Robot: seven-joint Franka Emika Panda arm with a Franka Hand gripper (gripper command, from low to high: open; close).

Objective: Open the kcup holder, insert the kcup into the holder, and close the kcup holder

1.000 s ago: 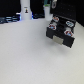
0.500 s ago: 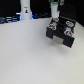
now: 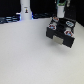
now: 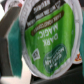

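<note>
The kcup (image 4: 47, 37) fills the wrist view, its bright green foil lid with white print facing the camera and its whitish rim around it. My gripper (image 3: 61, 4) is at the top edge of the exterior view, above the far side of the kcup holder (image 3: 61, 34), with a bit of green showing in it. It looks shut on the kcup. The fingers are visible at the sides of the lid. The kcup holder is a black box on the exterior view's right, with round pod slots (image 3: 62, 24) showing on its upper face. Its drawer looks pulled out.
A tall white bottle-shaped object (image 3: 25, 7) stands at the back on the exterior view's left. The white table (image 3: 27, 57) spreads in front of the holder. A dark edge runs along the back of the table.
My gripper has moved up and toward the exterior view's right, from beside the holder's far-left corner to above its far side. The holder has not moved.
</note>
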